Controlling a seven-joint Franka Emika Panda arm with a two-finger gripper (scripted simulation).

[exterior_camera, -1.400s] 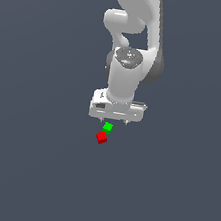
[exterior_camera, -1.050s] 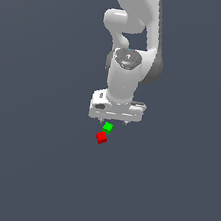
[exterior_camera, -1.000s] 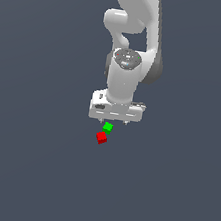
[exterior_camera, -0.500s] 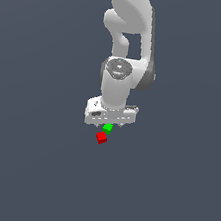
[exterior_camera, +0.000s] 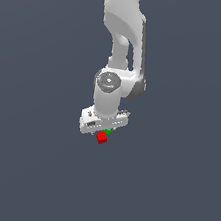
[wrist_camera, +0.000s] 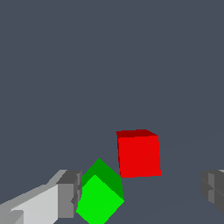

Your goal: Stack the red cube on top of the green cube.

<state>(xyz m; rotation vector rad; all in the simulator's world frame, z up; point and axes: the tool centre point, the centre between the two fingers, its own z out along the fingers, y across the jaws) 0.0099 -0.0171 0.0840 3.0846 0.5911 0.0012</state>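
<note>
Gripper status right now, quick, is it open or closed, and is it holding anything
Gripper: open, holding nothing; the red cube sits beyond its spread fingers, ungrasped, with the green cube beside one finger.

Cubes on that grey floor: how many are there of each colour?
Red cube: 1
Green cube: 1
Total: 2 cubes
</note>
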